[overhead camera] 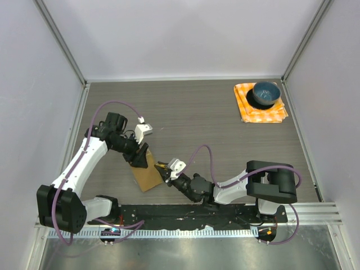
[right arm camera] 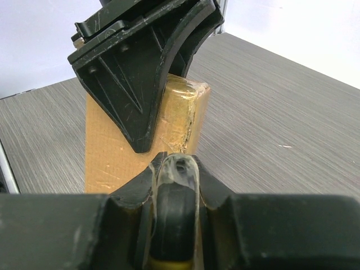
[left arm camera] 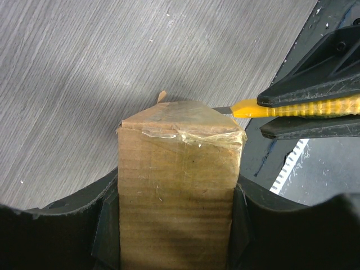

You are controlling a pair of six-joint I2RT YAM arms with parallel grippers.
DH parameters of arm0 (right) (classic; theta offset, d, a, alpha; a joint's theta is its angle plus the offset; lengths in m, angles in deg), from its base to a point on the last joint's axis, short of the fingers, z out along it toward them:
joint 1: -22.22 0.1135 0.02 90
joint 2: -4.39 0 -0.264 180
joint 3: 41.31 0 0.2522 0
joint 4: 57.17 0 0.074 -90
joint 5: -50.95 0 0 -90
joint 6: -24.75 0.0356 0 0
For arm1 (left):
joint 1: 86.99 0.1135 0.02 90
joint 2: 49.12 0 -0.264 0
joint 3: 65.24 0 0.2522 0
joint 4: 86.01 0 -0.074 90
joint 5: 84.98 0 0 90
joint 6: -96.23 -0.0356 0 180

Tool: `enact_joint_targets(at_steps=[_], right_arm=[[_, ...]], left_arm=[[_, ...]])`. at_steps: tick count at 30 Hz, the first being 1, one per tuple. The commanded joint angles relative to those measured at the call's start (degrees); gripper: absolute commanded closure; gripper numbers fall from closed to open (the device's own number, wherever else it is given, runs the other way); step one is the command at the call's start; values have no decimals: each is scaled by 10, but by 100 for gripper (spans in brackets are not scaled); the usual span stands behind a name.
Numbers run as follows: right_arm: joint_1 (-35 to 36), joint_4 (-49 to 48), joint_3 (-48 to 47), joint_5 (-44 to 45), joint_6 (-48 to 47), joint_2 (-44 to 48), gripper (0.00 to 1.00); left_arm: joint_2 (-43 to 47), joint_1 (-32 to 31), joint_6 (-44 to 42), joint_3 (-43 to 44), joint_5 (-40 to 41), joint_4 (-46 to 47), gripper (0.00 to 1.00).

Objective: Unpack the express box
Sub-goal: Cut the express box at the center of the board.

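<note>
Left of centre in the top view, above the grey wood-grain bench [overhead camera: 214, 124], the small brown cardboard express box [overhead camera: 147, 176] stands upright, clamped by the left tool [overhead camera: 139, 159]. The right tool [overhead camera: 167, 173] is closed on a yellow-handled cutter [left arm camera: 304, 107], its blade at the box's taped top edge.

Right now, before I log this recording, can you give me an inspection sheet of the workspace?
Surface: dark wood-grain table, few pale specks.
Job's things: express box, brown cardboard, taped end wrinkled, not yet opened.
Clutter: blue bowl on orange checked cloth, far right corner.
Grippers: left gripper, jaws clamped on the box's sides; right gripper, jaws shut on yellow knife, blade at the taped end.
Cables: purple cables loop along both arms, clear of the box.
Surroundings: pale walls, metal frame posts.
</note>
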Motion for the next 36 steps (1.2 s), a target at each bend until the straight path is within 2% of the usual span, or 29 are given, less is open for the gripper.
enact_joint_targets(at_steps=[1,4,8,11,20,36], right_arm=[[6,-201,-28,13,0,-19,99],[6,-204,-41,20,0,-38,99],[6,-206,-43,33,13,-73,99],[7,-199,-34,43,27,-80,99],[20,-137,-4,62,39,-94,99],[40,-72,0,78,39,-139,99]], left_arm=[[16,0,6,1,-10,7,60],[14,0,16,4,-14,11,59],[10,0,33,9,-18,20,52],[8,0,45,9,-17,34,51],[14,5,61,-5,18,68,54],[24,10,57,-5,14,56,56]])
